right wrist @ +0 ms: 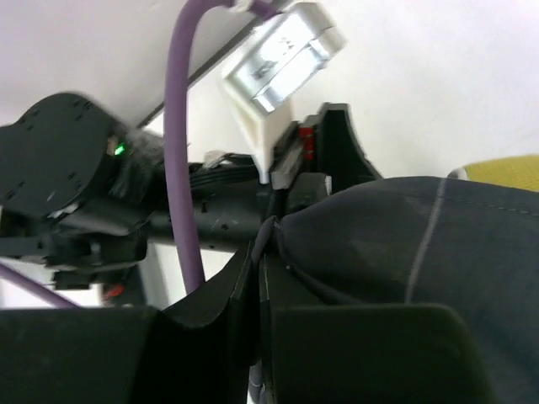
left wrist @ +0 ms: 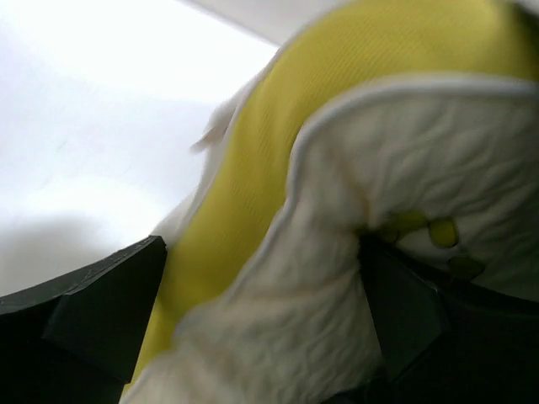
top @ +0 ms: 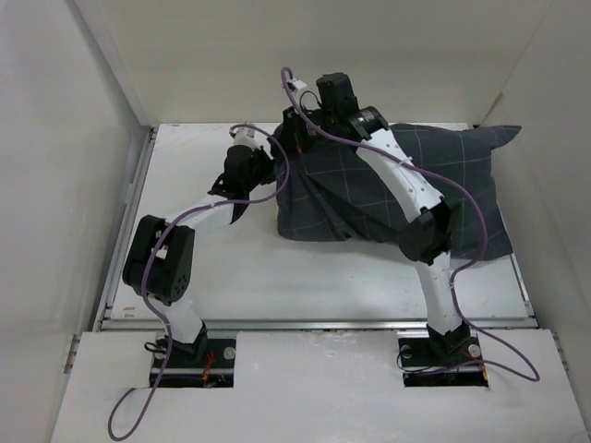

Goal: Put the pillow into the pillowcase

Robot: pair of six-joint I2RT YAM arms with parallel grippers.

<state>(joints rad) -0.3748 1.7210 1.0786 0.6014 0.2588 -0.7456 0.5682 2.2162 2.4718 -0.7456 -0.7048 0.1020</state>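
The dark grid-lined pillowcase [top: 388, 194] lies bulging at the back right of the table, and the top view shows none of the pillow inside it. My left gripper [top: 268, 180] is at its left end. In the left wrist view the cream quilted pillow [left wrist: 337, 252], with its yellow band [left wrist: 253, 185], fills the gap of the left gripper [left wrist: 265, 328], whose jaws stand wide apart. My right gripper [top: 297, 127] reaches over to the case's back left corner. It [right wrist: 268, 278] is shut on the hem of the pillowcase [right wrist: 421, 244], and a strip of yellow pillow [right wrist: 505, 168] shows behind.
White walls [top: 55, 185] close in the white table [top: 351, 277] on the left, back and right. Purple cables [top: 480, 249] loop off both arms. The left arm's wrist [right wrist: 76, 194] sits close beside the right gripper.
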